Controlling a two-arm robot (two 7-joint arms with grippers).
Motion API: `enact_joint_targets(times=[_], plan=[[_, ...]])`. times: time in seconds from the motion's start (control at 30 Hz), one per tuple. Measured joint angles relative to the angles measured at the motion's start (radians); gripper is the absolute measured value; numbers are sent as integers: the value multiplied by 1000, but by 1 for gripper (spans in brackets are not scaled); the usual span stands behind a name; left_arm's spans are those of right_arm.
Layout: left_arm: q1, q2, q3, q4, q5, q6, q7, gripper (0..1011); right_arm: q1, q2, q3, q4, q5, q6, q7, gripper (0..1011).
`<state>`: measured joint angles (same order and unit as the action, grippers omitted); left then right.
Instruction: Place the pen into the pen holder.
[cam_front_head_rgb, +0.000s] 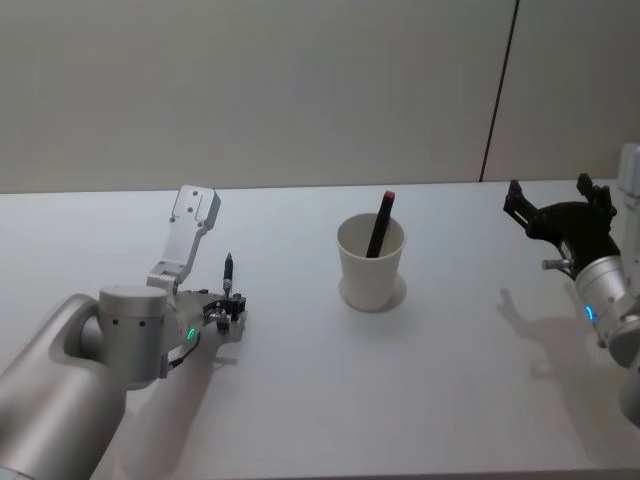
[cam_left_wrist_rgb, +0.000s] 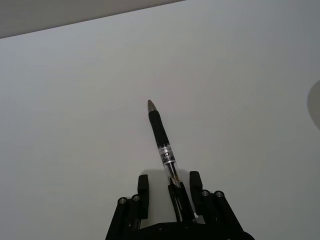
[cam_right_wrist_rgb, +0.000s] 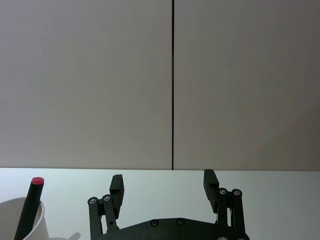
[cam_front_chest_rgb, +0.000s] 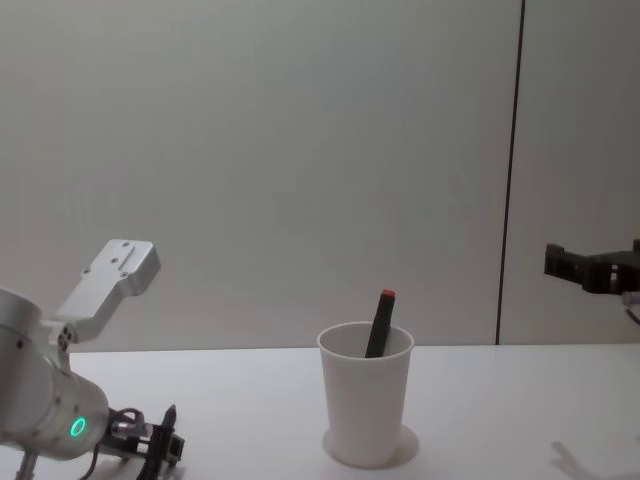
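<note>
– Jaws status, both arms?

– On the left gripper (cam_left_wrist_rgb: 169, 182) the jaws are still closing around the black pen (cam_left_wrist_rgb: 162, 145). They stand either side of the clear rear section of the barrel, and the grey tip points away from the gripper. This gripper sits low over the left half of the table (cam_front_head_rgb: 300, 420), about midway between the front and far edges. On the right gripper (cam_front_head_rgb: 555, 205) the jaws stand apart with nothing between them. It is raised at the table's right edge.

– Location of the pen holder?

– The pen holder (cam_front_head_rgb: 371, 275) stands upright mid-table, toward the far edge and well apart from the left gripper.

– Handling properties?

– By judgement, the black pen is light, rigid and smooth-sided, so it may pivot or slip in the jaws under a sideways knock. The dark grip section near the tip would give better friction. The coming hold at the rear does leave the rest of the barrel free to enter first. The pen holder is a paper cup, so it is very light, thin-walled and easily tipped. Contact with the rim could push it over.

– Item count?

– Pens: two. One is the black pen at the left gripper, and the other is a red-capped pen (cam_front_head_rgb: 381, 222) standing tilted inside the pen holder. Pen holders: one. Grippers: two.
</note>
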<state>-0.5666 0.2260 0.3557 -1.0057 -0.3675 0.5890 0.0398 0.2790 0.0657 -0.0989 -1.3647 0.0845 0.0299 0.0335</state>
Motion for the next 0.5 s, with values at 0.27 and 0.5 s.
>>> enact_joint_targets(times=[0.27, 0.5], plan=[[-12, -12, 3, 20, 7, 11, 17, 432, 0, 0, 0, 0, 0, 0, 0, 1001], [-8, -18, 4, 18, 6, 16, 44, 384, 0, 0, 0, 0, 0, 0, 0, 1001]])
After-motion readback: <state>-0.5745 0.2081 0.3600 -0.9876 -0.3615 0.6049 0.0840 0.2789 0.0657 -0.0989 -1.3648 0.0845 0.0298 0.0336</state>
